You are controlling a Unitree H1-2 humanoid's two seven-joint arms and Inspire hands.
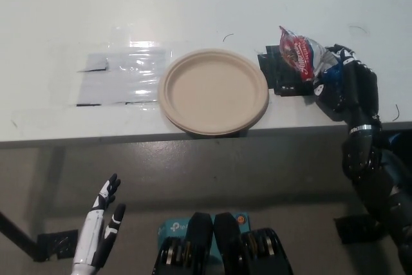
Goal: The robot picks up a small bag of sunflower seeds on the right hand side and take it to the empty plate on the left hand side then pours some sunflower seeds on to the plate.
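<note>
The black right hand (344, 85) has its fingers wrapped around a crinkled red-and-white foil seed bag (301, 55), just right of the round beige paper plate (214, 91) on the smooth white counter (193, 4). The white left hand (102, 223) hangs below the counter edge, fingers spread, holding nothing.

Slim white left hand (98, 236) with black-tipped fingers (111, 186), glossy black right hand (347, 88), silver wrist ring
</note>
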